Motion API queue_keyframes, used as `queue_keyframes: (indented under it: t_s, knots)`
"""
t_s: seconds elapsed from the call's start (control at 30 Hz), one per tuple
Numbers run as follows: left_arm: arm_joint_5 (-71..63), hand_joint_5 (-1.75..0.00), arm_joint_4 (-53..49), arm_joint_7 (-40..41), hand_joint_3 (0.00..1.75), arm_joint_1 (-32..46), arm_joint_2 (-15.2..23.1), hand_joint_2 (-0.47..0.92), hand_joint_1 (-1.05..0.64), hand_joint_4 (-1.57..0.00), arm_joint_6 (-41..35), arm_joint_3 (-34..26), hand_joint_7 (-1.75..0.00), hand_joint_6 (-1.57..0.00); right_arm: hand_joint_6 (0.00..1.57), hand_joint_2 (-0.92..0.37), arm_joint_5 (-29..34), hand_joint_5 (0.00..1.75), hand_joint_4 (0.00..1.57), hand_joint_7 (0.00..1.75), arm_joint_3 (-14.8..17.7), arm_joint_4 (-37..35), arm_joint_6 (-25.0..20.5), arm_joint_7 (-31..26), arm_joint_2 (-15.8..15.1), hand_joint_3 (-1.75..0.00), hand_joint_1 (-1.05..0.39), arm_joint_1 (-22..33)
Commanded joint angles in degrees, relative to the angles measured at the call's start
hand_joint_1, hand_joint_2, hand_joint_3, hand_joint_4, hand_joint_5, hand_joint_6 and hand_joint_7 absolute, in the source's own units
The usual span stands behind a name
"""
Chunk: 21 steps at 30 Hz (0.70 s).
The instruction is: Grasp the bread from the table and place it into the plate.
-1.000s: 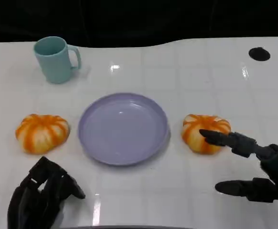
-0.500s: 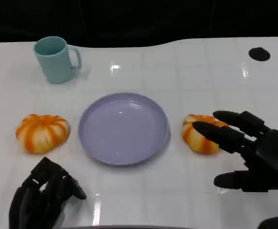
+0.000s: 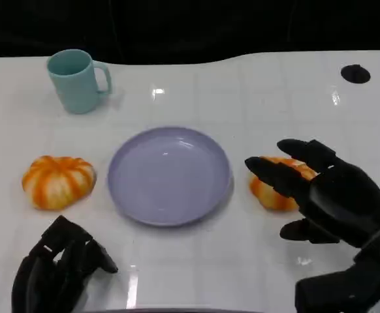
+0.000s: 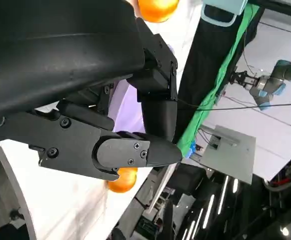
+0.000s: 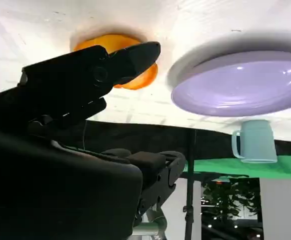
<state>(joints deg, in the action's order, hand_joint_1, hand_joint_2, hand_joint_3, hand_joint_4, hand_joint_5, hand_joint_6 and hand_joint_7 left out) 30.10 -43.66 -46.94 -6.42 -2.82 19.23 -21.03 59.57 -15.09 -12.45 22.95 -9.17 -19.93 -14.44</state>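
The right hand [image 3: 337, 199] is held over the bread [image 3: 276, 190], fingers [image 3: 271, 175] spread wide so it can be grabbed. The bread is kept on the tabletop [image 3: 255, 98], just beside the plate [image 3: 170, 175]. Nothing is pinched yet.

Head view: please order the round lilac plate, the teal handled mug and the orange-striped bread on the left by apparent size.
1. Round lilac plate, clearly largest.
2. Orange-striped bread on the left.
3. Teal handled mug; it looks only slightly smaller and stands farther away, so this order is unsure.
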Motion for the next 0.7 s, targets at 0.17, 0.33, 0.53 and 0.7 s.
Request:
queue_keyframes:
  t_s: [0.17, 0.33, 0.53, 0.7]
  knots:
    - [0.55, -1.75, -0.16, -0.66, 0.30, 0.27, 0.76, 0.92, -0.59, -0.64, 0.18, -0.28, -1.50, -0.51, 0.29, -0.77, 2.66, 0.28, 0.11, 0.01, -6.09, -7.29, -7.14, -2.52, -1.14, 0.00, -0.47, -6.01]
    - [0.84, -1.75, -0.76, -1.47, 0.31, 0.16, 0.65, 0.92, -0.59, -0.64, 1.13, -0.55, -1.46, -0.54, 0.31, -0.76, 2.51, 0.24, 0.15, 0.01, -8.87, -12.41, -9.76, -4.32, -0.80, 0.00, -0.45, -9.07]
    - [0.70, -1.75, -0.79, -1.57, 0.30, 0.14, 0.50, 0.92, -0.59, -0.64, 1.37, -0.57, -1.51, -0.52, 0.31, -0.79, 2.94, 0.18, 0.18, 0.00, -11.59, -15.53, -13.77, -4.32, -1.31, -0.01, -0.49, -11.62]
    - [0.63, -1.75, -0.42, -1.05, 0.31, 0.25, 0.27, 0.92, -0.59, -0.64, 1.25, -0.56, -1.52, -0.51, 0.28, -0.81, 2.00, 0.14, 0.18, 0.00, -13.04, -17.51, -16.03, -2.42, -1.16, -0.01, -0.48, -13.29]
